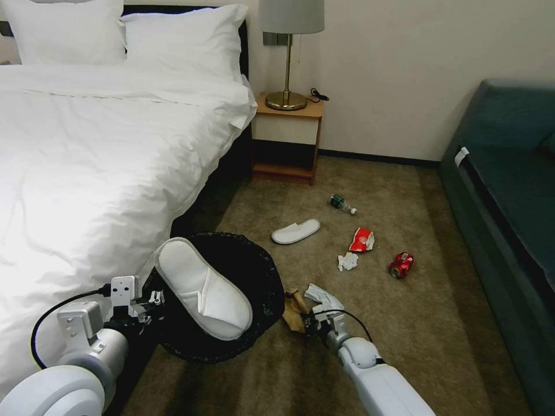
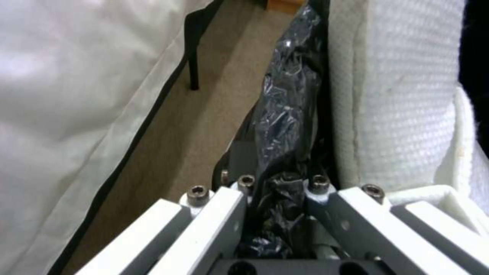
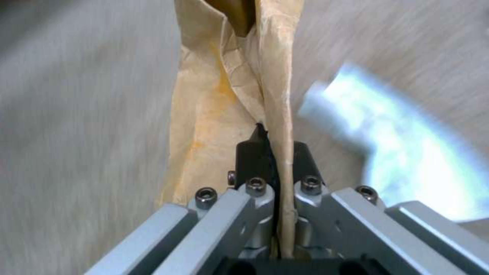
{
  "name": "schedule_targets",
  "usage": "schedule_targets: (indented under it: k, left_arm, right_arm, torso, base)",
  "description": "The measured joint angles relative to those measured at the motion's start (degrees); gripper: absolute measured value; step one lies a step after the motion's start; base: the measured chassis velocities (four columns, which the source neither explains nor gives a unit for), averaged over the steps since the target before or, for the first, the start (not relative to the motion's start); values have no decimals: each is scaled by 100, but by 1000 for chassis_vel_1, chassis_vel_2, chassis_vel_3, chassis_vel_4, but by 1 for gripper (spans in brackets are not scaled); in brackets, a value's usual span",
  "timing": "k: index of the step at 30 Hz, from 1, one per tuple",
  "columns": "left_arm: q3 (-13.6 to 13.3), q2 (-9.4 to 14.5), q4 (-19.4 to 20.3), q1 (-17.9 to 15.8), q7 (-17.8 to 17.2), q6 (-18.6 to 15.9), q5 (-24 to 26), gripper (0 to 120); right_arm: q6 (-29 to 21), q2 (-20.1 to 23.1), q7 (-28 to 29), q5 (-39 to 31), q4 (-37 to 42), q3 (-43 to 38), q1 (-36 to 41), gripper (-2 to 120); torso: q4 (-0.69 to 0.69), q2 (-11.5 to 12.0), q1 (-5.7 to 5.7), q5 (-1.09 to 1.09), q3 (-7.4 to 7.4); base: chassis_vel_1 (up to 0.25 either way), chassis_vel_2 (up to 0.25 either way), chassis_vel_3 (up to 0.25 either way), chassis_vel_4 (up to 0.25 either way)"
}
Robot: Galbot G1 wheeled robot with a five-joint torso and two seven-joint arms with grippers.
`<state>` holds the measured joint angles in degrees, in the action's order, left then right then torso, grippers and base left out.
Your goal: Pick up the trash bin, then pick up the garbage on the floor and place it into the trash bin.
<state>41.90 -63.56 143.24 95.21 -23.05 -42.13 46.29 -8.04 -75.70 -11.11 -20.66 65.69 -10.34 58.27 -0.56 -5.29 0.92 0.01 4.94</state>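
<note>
The black trash bin, lined with a glossy black bag, hangs tilted beside the bed. My left gripper is shut on its rim. A white slipper lies across the bin's mouth. My right gripper is shut on a tan paper bag, low over the carpet just right of the bin. More garbage lies on the carpet: a crumpled white piece, a second slipper, a green bottle, a red wrapper, a tissue and a red can.
The white bed runs along the left, its edge close to the bin and my left arm. A wooden nightstand with a lamp stands against the back wall. A dark teal sofa lines the right side. Brown carpet lies between them.
</note>
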Motion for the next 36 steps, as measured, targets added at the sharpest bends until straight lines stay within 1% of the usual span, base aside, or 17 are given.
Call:
schedule_targets:
  k: [1, 4, 6, 7, 9, 14, 15, 16, 18, 20, 21, 23, 26, 27, 28, 29, 36]
  left_arm:
    - [-8, 0, 0, 19, -1, 0, 0, 2]
    - [-11, 11, 0, 41, -2, 0, 1, 2]
    - [-11, 44, 0, 73, -5, 0, 1, 2]
    - [-11, 44, 0, 73, -5, 0, 1, 2]
    - [-6, 51, 0, 62, -12, 0, 11, 2]
    - [-20, 65, 0, 22, -14, 0, 26, 2]
    - [-35, 68, 0, 1, -16, 0, 30, 2]
    - [-35, 68, 0, 1, -16, 0, 30, 2]
    - [-48, 67, 0, -12, -19, 0, 36, 2]
    - [-57, 67, 0, -15, -19, 0, 37, 2]
    - [-87, 73, 0, -30, -20, 0, 44, 2]
    - [-104, 78, 0, -38, -18, 0, 48, 2]
    - [-195, 125, 0, -83, 5, 0, 62, 2]
    - [-195, 125, 0, -83, 5, 0, 62, 2]
    - [-237, 152, 0, -105, 11, 0, 75, 2]
    - [-335, 200, 0, -168, 23, 0, 122, 2]
    - [-538, 280, 0, -307, 38, 0, 242, 2]
  right_arm:
    - [-39, 130, 57, -205, 352, -117, 122, 0]
    - [-35, 276, 94, -326, 672, -244, 248, 0]
    - [20, 729, 115, -410, 1263, -573, 560, 0]
    - [20, 729, 115, -410, 1263, -573, 560, 0]
    - [94, 1046, 109, -387, 1605, -910, 809, 0]
    - [147, 1311, 102, -391, 2080, -1342, 1120, 0]
    - [166, 1442, 107, -438, 2473, -1560, 1266, 0]
    - [166, 1442, 107, -438, 2473, -1560, 1266, 0]
    - [60, 1663, 113, -698, 3163, -1779, 1364, 0]
    - [20, 1737, 113, -797, 3380, -1833, 1364, 0]
    - [-65, 1880, 90, -1010, 3795, -1922, 1321, 0]
    - [-113, 1946, 78, -1127, 3977, -1951, 1277, 0]
    - [-356, 2222, 60, -1620, 4673, -1991, 1021, 0]
    - [-356, 2222, 60, -1620, 4673, -1991, 1021, 0]
    - [-449, 2336, 47, -1801, 4921, -1958, 923, 0]
    - [-672, 2540, -17, -2100, 5504, -1773, 727, 0]
    - [-1057, 2692, -192, -2421, 6373, -1213, 501, 0]
  torso:
    - [0, 0, 0, 0, 0]
    - [0, 0, 0, 0, 0]
    - [-1, 0, 0, -1, 0]
    - [-1, 0, 0, -1, 0]
    - [-1, 0, 0, 1, 0]
    - [-2, 0, 0, 0, 0]
    - [-2, 0, 0, 3, 0]
    - [-2, 0, 0, 3, 0]
    - [-1, 0, 0, -1, 0]
    - [-1, 0, 0, 0, 0]
    - [0, 0, 0, -1, 0]
    - [0, 0, 0, -1, 0]
    - [0, 0, 0, -1, 0]
    - [0, 0, 0, -1, 0]
    - [1, 0, 0, -1, -1]
    - [0, 0, 0, -2, 0]
    - [0, 0, 0, -2, 0]
  base:
    - [0, 0, 0, 0]
    - [0, 0, 0, 0]
    - [0, 0, 0, 0]
    - [0, 0, 0, 0]
    - [0, 0, 0, 0]
    - [0, 0, 0, 0]
    - [0, 0, 0, 0]
    - [0, 0, 0, 0]
    - [0, 0, 0, 0]
    - [0, 0, 0, 0]
    - [0, 0, 0, 0]
    - [0, 0, 0, 0]
    - [0, 0, 0, 0]
    - [0, 0, 0, 0]
    - [0, 0, 0, 0]
    - [0, 0, 0, 0]
    - [0, 0, 0, 0]
